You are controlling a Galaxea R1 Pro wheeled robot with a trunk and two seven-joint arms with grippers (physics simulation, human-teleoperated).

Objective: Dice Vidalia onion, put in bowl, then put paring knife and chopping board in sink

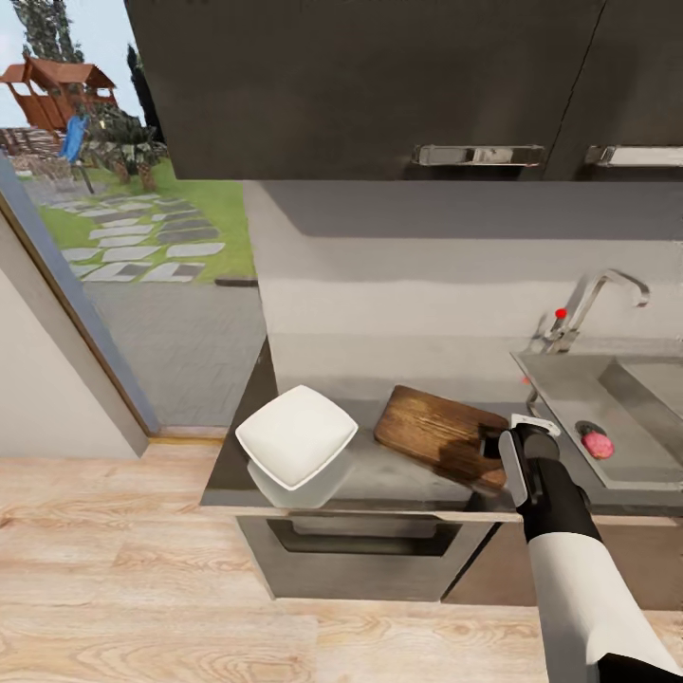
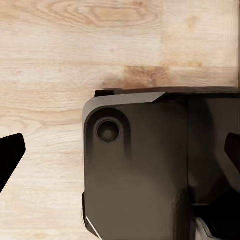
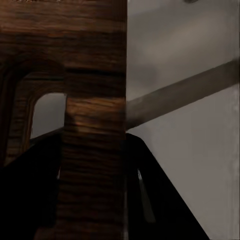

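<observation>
Reaching over the counter's front edge, the right arm's black-and-white gripper (image 1: 500, 453) closes its jaws on the handle end of the rectangular dark-brown wooden chopping board (image 1: 438, 433); the right wrist view shows the board's edge (image 3: 92, 125) clamped between two dark fingers (image 3: 155, 200). The left gripper's black fingertips (image 2: 10, 155) stand wide apart, holding nothing, over pale wooden flooring (image 2: 60, 65). A glossy white square bowl (image 1: 296, 436) sits just beside the board on the smooth grey countertop (image 1: 379, 474). Farther right, the small pinkish-red Vidalia onion (image 1: 598, 443) lies in the grey steel sink (image 1: 569, 384), near its drain, below the curved chrome tap (image 1: 593, 304).
</observation>
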